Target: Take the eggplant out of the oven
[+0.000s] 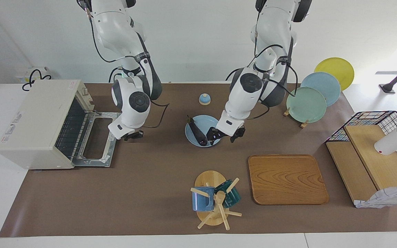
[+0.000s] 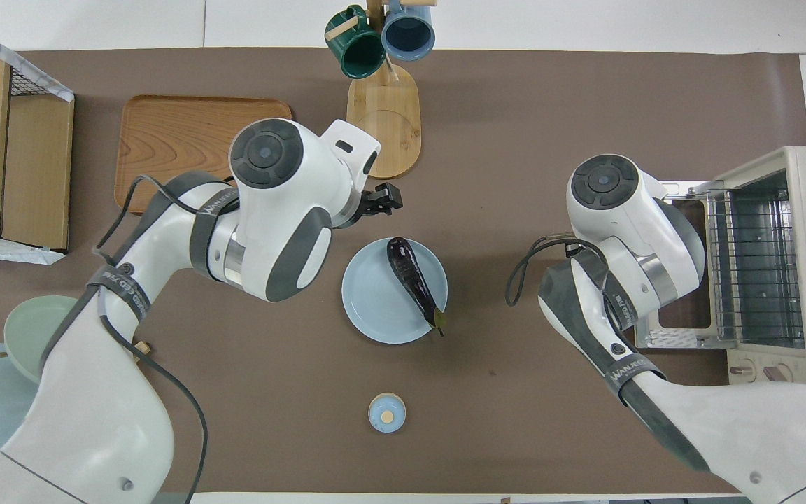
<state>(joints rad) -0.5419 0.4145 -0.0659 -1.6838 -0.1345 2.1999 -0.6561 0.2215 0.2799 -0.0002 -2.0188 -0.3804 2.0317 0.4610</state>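
Note:
The dark purple eggplant (image 1: 197, 132) lies on a light blue plate (image 1: 213, 123) in the middle of the table, also seen in the overhead view (image 2: 411, 280). The cream-white oven (image 1: 36, 120) stands at the right arm's end of the table, with its door (image 1: 98, 137) folded down flat and its wire rack bare. My left gripper (image 1: 224, 135) is open, low beside the plate's edge, close to the eggplant's thick end and holding nothing. My right gripper (image 1: 132, 136) hangs just off the edge of the open oven door, away from the plate.
A mug tree (image 1: 214, 201) with a blue mug and a green mug, and a wooden tray (image 1: 288, 179), lie farther from the robots. A small blue dome (image 1: 204, 99) sits nearer to them. A plate rack (image 1: 306, 104) and a wire basket (image 1: 374, 119) stand at the left arm's end.

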